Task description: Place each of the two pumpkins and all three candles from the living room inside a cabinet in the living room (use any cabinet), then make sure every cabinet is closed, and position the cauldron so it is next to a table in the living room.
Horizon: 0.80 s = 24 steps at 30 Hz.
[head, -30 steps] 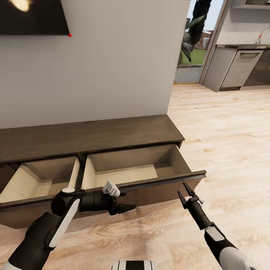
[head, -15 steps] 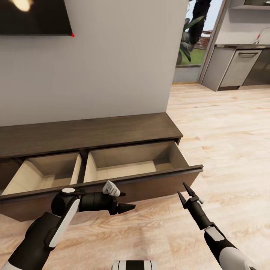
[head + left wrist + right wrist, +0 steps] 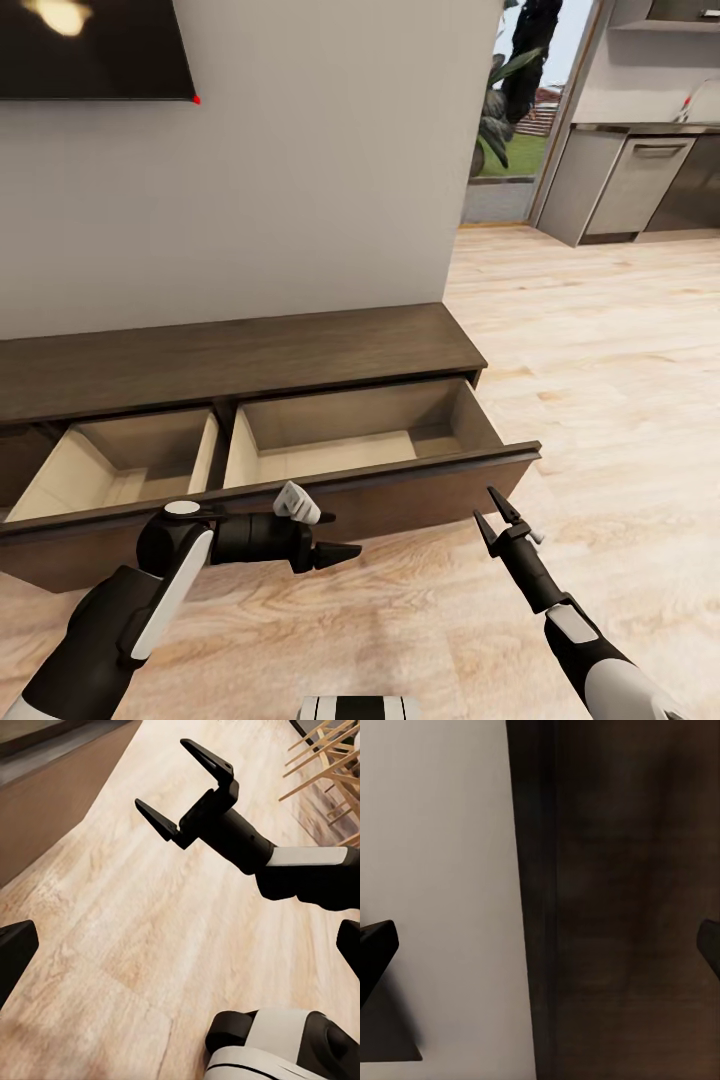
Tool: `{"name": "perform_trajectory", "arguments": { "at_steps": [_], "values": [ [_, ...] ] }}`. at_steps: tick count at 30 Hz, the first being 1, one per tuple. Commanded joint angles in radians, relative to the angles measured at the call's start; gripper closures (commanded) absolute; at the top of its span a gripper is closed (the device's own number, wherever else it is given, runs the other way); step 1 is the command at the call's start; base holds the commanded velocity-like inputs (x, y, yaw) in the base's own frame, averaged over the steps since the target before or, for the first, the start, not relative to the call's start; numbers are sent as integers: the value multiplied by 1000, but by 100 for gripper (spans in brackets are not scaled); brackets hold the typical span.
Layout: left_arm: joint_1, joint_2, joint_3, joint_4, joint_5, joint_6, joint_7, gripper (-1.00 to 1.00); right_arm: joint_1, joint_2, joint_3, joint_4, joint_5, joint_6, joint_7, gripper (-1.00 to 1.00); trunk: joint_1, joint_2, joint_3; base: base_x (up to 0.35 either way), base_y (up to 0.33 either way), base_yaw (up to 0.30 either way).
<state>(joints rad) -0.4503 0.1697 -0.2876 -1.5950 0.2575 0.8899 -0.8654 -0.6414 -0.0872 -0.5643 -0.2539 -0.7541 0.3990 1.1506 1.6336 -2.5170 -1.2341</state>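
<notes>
From the head camera I have the cabinet point(image 3: 240, 365) straight ahead of both arms, running long from side to side against the wall, with two drawers pulled out toward me and both pale interiors bare. My right tool point(image 3: 497, 516) hangs with its fingers spread and nothing between them, just in front of and a little below the outer corner of the right drawer point(image 3: 375, 440), so that drawer front lies directly ahead of its tips. My left tool point(image 3: 335, 551) points sideways toward the right arm, parallel to the cabinet's length, just in front of the drawer fronts; from here I cannot tell how its fingers stand. No pumpkin or candle is in front of me, so I judge the fetching is ahead, and the right arm is the nearer one to that drawer. In the left wrist camera I look across the wood floor point(image 3: 112, 922) at the right tool point(image 3: 187, 784), jaws clearly apart and empty, and the left tool's own fingertips point(image 3: 15, 952) sit at the two edges, wide apart with nothing held. In the right wrist camera the dark cabinet wood point(image 3: 622, 900) stands close ahead beside a pale surface, its fingertips point(image 3: 375, 945) wide apart.
</notes>
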Motion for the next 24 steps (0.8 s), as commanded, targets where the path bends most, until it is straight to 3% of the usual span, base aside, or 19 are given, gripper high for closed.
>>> {"name": "perform_trajectory", "arguments": {
  "at_steps": [1, 6, 14, 24],
  "values": [
    [-1, 1, -1, 0, 3, 5, 0, -100, 0, 0, 2, 0, -8, 9, 2, -100, 0, 0, -1, 0, 0, 0],
    [-1, 1, -1, 0, 2, 4, 0, -100, -1, -2, 1, -1, -8, 10, -2, -100, 0, 0, -1, 0, 0, 0],
    [-1, 1, -1, 0, 2, 4, 0, -100, -1, -16, 1, -1, -8, 12, -77, -100, 0, 0, -1, 0, 0, 0],
    [-1, 1, -1, 0, 2, 4, 0, -100, -1, -16, 1, -1, -8, 11, -83, -100, 0, 0, -1, -42, 0, 0]
  ]
}}
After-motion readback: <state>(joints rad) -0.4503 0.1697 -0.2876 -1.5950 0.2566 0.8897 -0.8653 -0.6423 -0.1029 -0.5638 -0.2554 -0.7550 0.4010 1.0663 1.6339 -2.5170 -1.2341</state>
